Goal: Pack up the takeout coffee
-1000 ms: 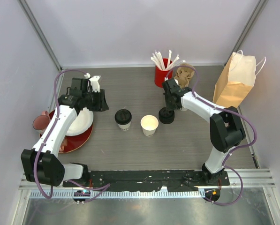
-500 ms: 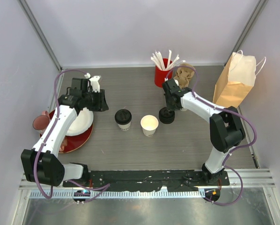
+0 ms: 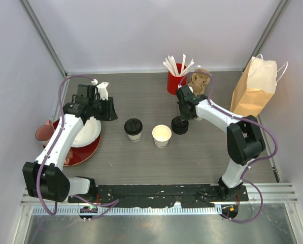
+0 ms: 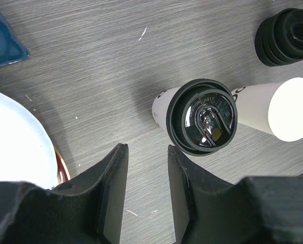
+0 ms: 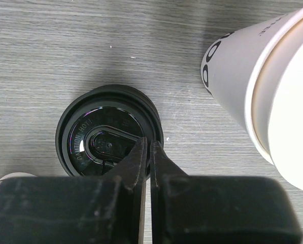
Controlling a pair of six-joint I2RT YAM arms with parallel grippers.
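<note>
Lidded cup [image 4: 202, 119] upright, just beyond left tool [image 4: 146, 151], untouched

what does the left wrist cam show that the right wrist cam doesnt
Only the left wrist view: the lidded cup standing upright, the white plate at the left edge, and the left gripper, open with nothing between its fingers.

Only the right wrist view: the right gripper, its jaws almost together at the rim of the stack of black lids. Whether they pinch a lid is unclear.

Both: the stack of black lids, the lidless white cup and the grey table.
</note>
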